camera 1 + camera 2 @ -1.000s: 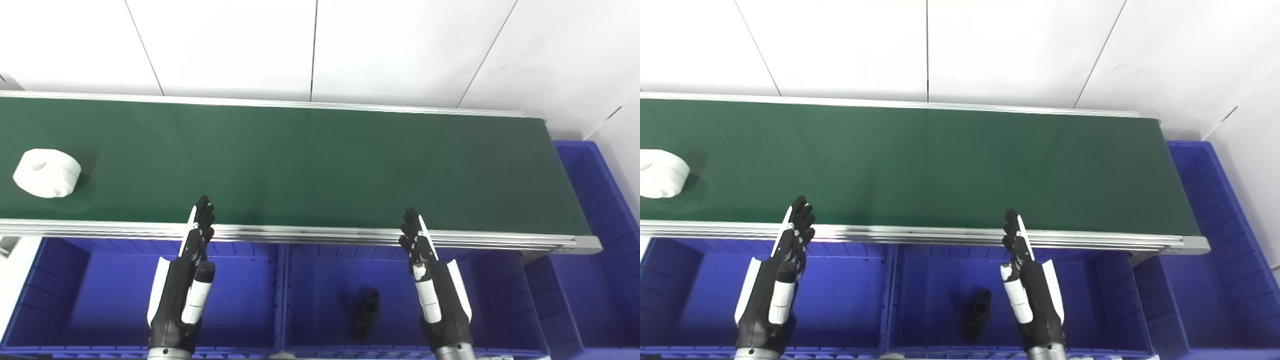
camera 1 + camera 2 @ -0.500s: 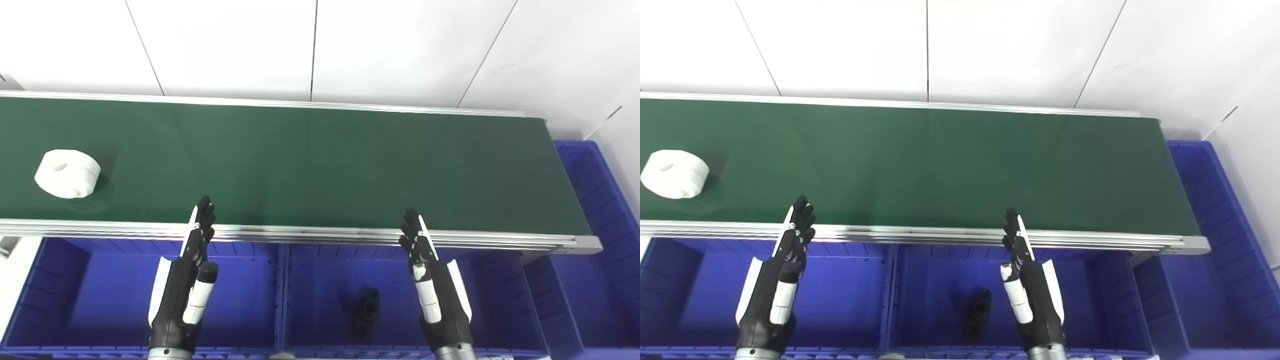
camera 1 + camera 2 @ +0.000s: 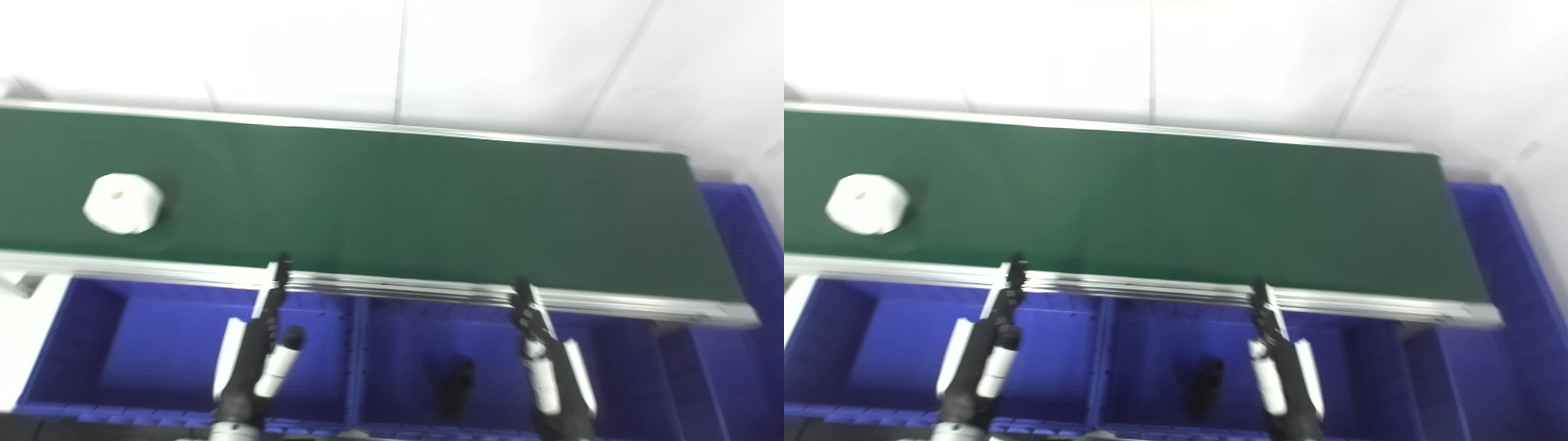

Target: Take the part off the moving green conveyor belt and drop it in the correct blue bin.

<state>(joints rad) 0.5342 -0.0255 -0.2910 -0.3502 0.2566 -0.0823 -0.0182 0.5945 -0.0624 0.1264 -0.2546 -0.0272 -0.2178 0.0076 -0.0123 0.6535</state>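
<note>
Blurred belt [image 3: 392, 196] carries white part [image 3: 122, 203]; bin's dark part [image 3: 456, 383] indistinct

Bright, even light; both views motion-blurred (edges smeared), faint shadows.

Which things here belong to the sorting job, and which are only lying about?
Job: white part, belt, left bin, middle bin, left hand, right hand.

Lying about: black part in the middle bin; right-end bin.

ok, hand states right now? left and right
Left hand: open, holding nothing, over a blue bin.
Right hand: open, holding nothing.
</note>
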